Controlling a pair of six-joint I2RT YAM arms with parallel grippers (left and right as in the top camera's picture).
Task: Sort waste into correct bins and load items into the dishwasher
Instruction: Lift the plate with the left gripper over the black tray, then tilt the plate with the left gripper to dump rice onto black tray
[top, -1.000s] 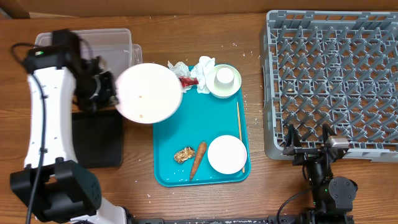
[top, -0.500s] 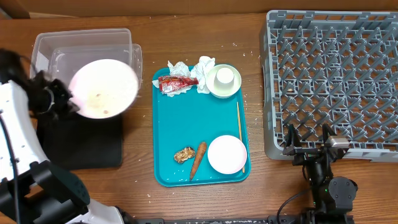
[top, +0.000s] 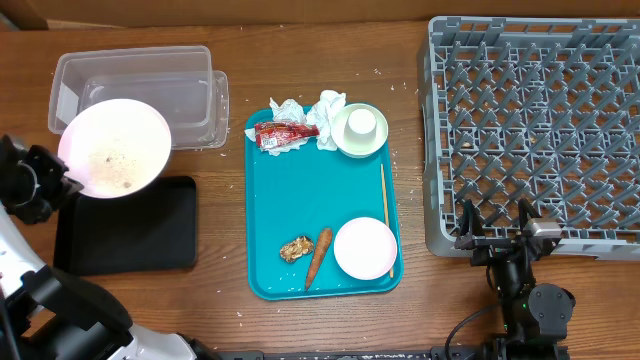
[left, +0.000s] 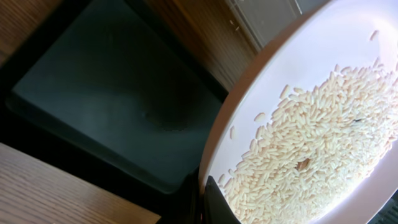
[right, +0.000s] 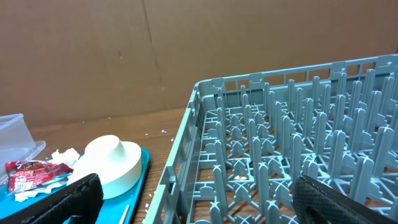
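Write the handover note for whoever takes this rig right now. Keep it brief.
Left claw: shut on the rim of the large plate, which carries rice grains and hangs over parts of the clear tub and the black tray.
Right claw: open, empty, at the front edge of the dish rack.
On the teal tray: napkins, wrapper, carrot, brown lump, cup in a bowl, second bowl, chopstick.
Done: plate picked up.
Left: dump the rice, sort all waste, rack every dish.

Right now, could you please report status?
Left jaws shut on large white round plate carrying white rice grains, over flat black tray edge. Right jaws open beside grey plastic dish rack. Nothing between plate and tray.
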